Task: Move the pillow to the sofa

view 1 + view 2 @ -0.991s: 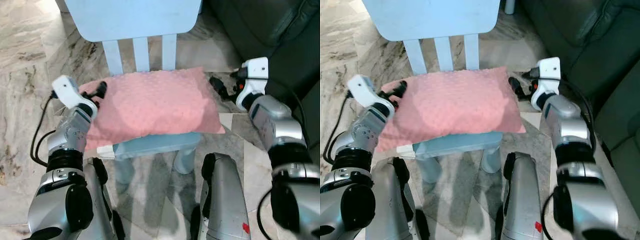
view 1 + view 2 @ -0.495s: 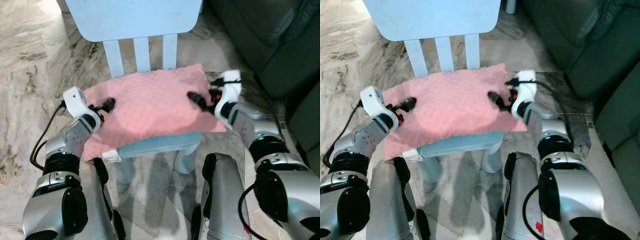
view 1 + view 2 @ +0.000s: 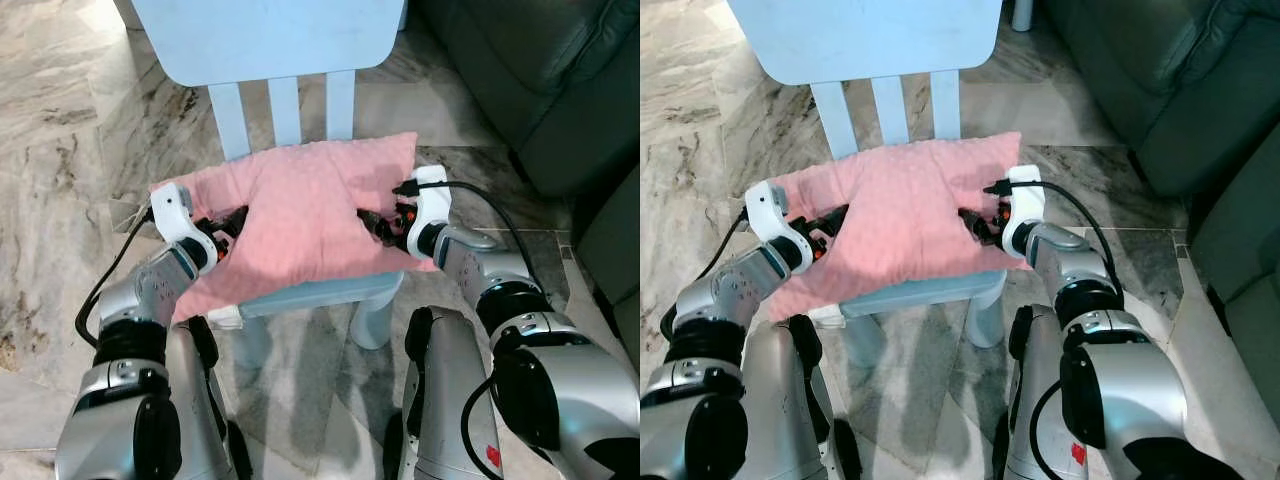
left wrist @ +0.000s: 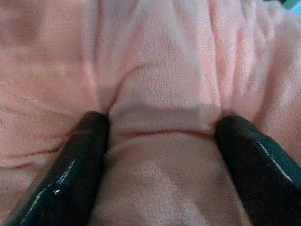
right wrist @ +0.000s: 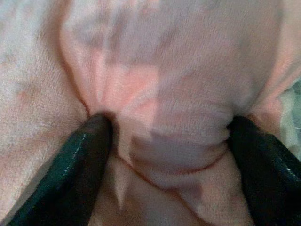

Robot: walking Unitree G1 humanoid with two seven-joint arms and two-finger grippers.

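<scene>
The dark green leather sofa (image 3: 560, 80) fills the upper right of the head views, and nothing of the task's goal has reached it yet: the soft pink plush pillow (image 3: 300, 215) lies on the seat of the pale blue wooden chair (image 3: 270, 45) at the centre of the frame, over the veined grey marble floor (image 3: 60, 130). By my judgement the work stands at the grasp, with the lift, the turn toward the sofa and the setting down all left to do. The left gripper (image 3: 232, 222) presses into the pillow's left end at centre left, and the right gripper (image 3: 375, 226) digs into its right end at centre right, so the pillow is bunched between them. The head views give the whole layout, the chair back at the top, the robot's silver legs at the bottom, and how far the sofa lies from the pillow, but the fingers there are half buried in plush. The wrist views supply that detail: in the left wrist view two black fingers (image 4: 80, 155) stand partly apart with a fold of pink fabric pinched between them, and in the right wrist view the fingers (image 5: 84, 155) likewise straddle a gathered ridge of plush, partly spread and gripping it.
</scene>
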